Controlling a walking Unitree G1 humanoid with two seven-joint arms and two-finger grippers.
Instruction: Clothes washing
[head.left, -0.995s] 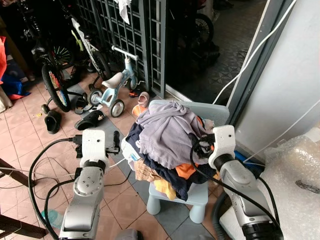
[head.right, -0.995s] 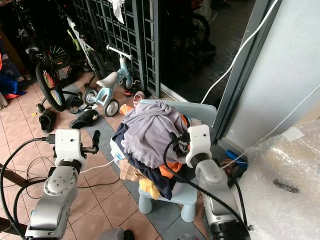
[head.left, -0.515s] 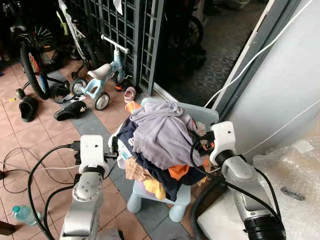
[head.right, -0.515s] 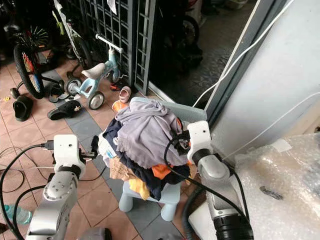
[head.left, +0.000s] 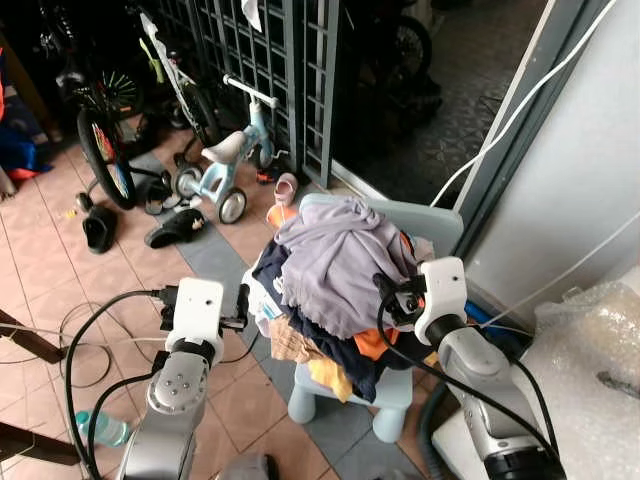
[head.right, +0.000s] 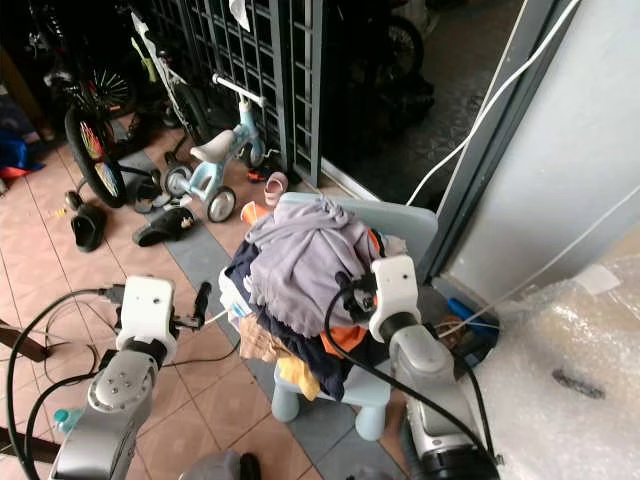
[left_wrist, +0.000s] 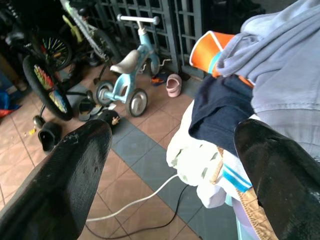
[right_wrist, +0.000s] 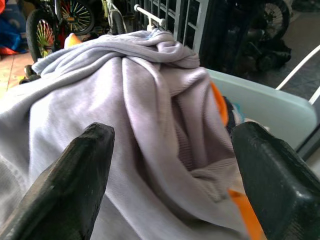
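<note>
1. Clothes pile sits heaped on a pale blue plastic chair, directly ahead of you; a lavender garment lies on top, with navy, orange and yellow pieces beneath.
2. Your right gripper is raised at the pile's right side, fingers spread wide, the lavender garment between them but not pinched.
3. Your left gripper is raised just beside the pile's left edge, fingers spread, holding nothing.
4. Behind the chair: dark metal grille, blue balance bike, sandals on the tiled floor.
</note>
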